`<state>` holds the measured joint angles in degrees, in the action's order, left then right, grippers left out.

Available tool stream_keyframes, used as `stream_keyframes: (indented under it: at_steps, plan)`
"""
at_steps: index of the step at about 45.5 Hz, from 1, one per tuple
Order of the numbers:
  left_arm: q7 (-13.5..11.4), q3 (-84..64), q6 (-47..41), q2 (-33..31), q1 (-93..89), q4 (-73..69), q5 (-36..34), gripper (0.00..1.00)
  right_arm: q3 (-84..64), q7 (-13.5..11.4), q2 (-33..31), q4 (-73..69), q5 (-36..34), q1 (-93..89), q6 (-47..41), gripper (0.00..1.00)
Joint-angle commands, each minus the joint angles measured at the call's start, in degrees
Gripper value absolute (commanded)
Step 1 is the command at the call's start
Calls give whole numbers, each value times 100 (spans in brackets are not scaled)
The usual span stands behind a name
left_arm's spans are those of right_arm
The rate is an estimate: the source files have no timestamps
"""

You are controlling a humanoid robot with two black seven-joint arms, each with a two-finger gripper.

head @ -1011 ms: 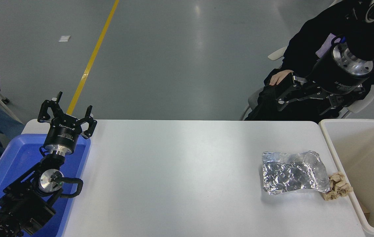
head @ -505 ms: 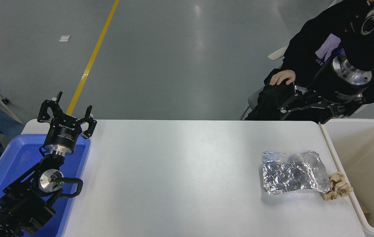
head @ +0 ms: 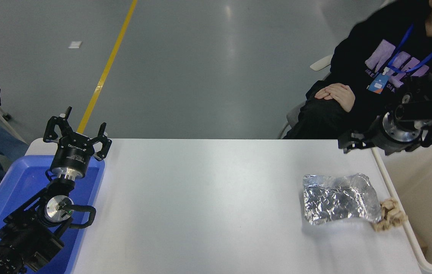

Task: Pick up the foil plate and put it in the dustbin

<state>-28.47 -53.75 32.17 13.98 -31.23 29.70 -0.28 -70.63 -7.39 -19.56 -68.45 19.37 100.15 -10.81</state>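
While our right gripper (head: 349, 144) hovers at the table's far right edge, fingers too blurred to judge, the foil plate (head: 338, 198) lies flat well below it, beside the dustbin (head: 425, 198). Our left gripper (head: 75, 131) sits spread wide.

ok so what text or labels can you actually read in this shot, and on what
White brand lettering on the left gripper body: shows upside down, too small to read.
Large purple letters on the person's black sweatshirt: partly covered, not readable.
Blue badge: not read.
Nothing else carries text.
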Motion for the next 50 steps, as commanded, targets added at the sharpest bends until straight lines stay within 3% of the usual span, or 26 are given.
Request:
stream_keyframes:
  at_steps: [1,7,20,50]
  plan:
    - [-10,-13,0,-1,3,1,2,98,531,-8,-47,675,1384,-1278,580,100]
    - [-10,-13,0,-1,3,1,2,98,848,-8,-381,1086,1587,-2033,641,100]
    - [-10,-13,0,-1,-6,1,2,98,1332,-8,-355,2134,1517,-3185,703,100]
    - [-10,-13,0,-1,3,1,2,98,2018,1,-224,2617,1350,-3731,966,97]
